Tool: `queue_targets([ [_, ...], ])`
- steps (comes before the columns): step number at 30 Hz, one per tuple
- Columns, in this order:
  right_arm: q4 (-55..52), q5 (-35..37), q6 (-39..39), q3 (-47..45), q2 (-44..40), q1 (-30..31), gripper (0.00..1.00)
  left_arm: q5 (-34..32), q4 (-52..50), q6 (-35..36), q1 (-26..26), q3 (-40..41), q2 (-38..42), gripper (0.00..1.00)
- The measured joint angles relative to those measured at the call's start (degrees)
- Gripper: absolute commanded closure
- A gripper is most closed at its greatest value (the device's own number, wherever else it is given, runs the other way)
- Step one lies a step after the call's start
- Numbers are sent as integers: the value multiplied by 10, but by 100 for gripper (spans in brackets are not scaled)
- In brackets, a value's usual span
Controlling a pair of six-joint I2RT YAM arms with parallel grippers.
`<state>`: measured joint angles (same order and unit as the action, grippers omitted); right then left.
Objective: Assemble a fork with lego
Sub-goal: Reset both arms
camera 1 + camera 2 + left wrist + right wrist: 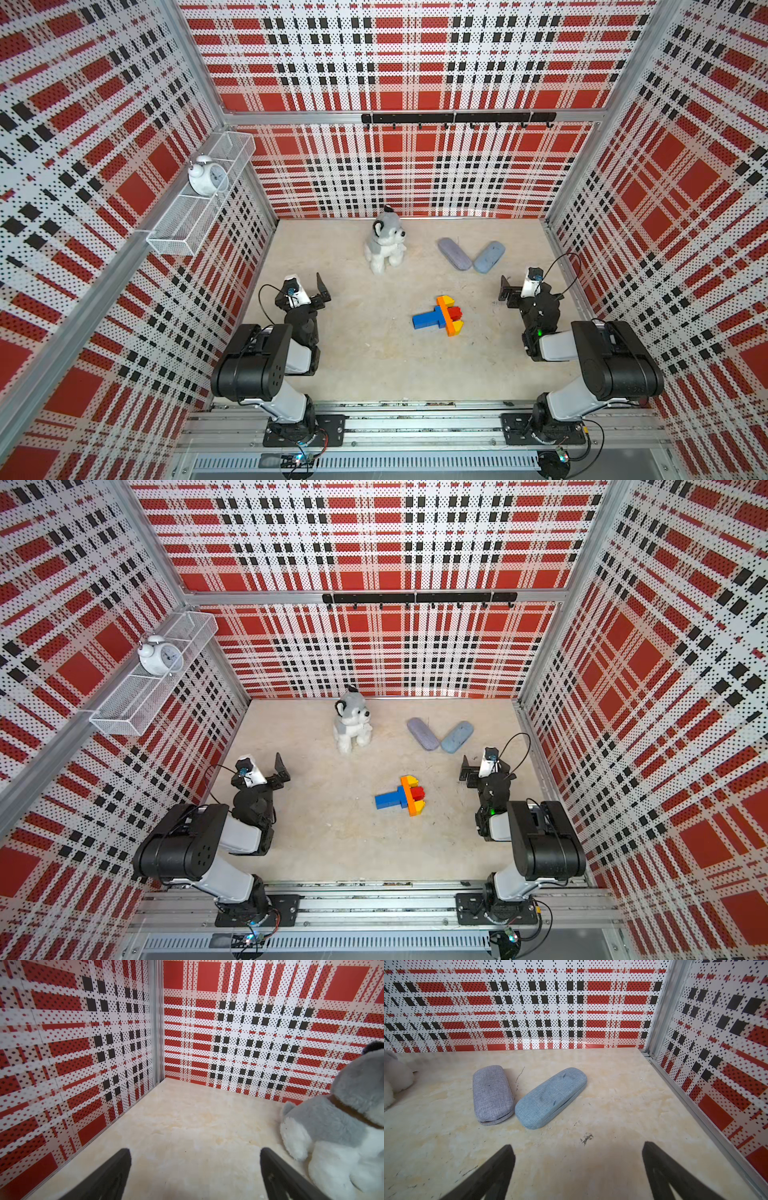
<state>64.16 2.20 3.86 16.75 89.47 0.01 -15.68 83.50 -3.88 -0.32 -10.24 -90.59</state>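
Left tool (194, 1151) and right tool (577, 1146) hang spread and empty at the desk (374, 365) sides, since we judge the fork (438, 318) already finished.

On the tabletop (365, 365), the fork (438, 318) lies between the left gripper (195, 1152) and the right gripper (578, 1148), slightly behind their jaws. A plush husky (384, 243) sits ahead and right of the left jaws. Ahead of the right jaws, slightly left, the left glasses case (492, 1095) and right glasses case (550, 1098) lie with near ends just beside each other.
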Motion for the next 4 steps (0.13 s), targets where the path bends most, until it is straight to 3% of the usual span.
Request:
queue_targets([
  [4, 0, 0, 0, 0, 0, 2, 0, 0, -5, 0, -2, -1, 0, 2],
])
